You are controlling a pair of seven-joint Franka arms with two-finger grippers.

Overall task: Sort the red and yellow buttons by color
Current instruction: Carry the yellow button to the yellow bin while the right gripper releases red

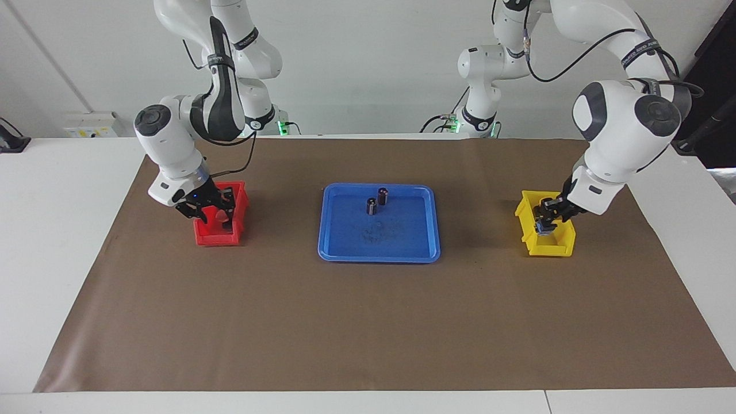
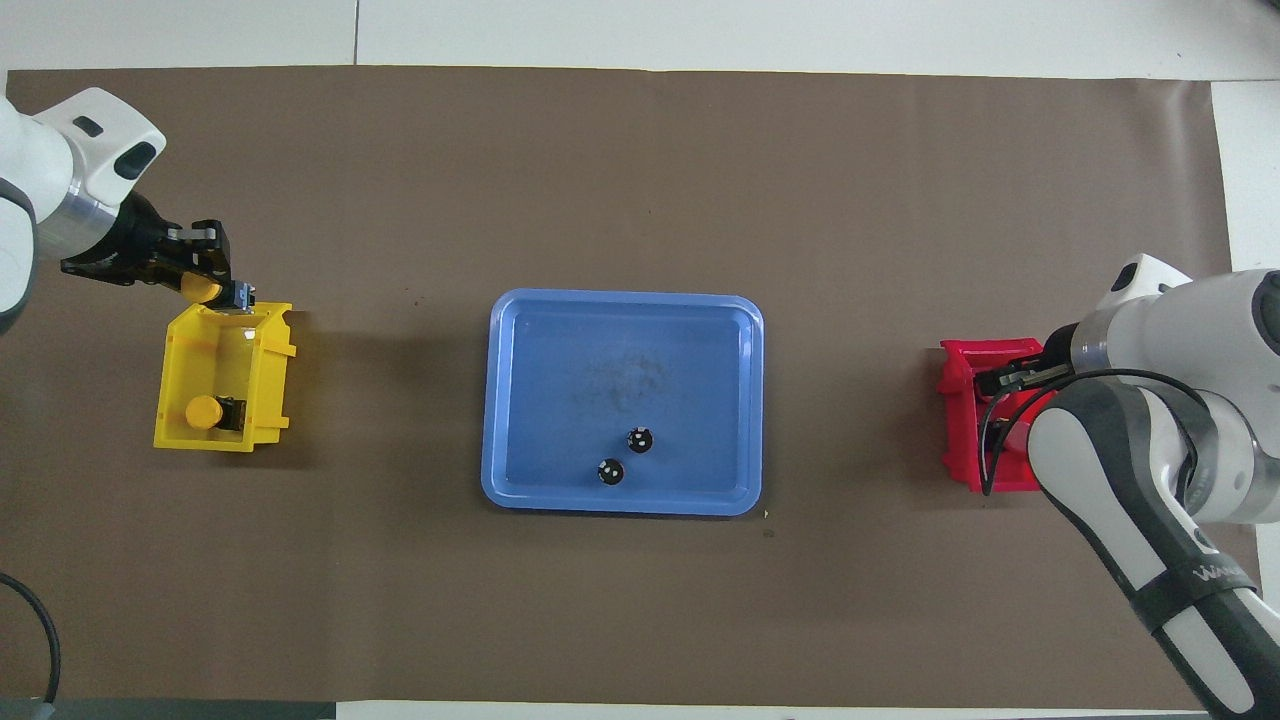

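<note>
My left gripper (image 1: 545, 223) (image 2: 218, 290) is shut on a yellow button (image 2: 203, 290) and hangs over the yellow bin (image 1: 560, 246) (image 2: 268, 400). Another yellow button (image 2: 205, 412) lies in that bin, at the end nearer the robots. My right gripper (image 1: 210, 211) stands open just above the red bin (image 1: 215, 237) (image 2: 960, 400). In the overhead view that gripper and much of the red bin's inside show beside the right arm. A red button can be made out in the red bin in that view.
The blue tray (image 1: 345, 250) (image 2: 520, 400) lies mid-table between the two bins. Two dark cylinders (image 1: 372, 206) (image 1: 383, 196) (image 2: 639, 439) (image 2: 610, 472) stand in it near the robots' edge. Brown paper covers the table.
</note>
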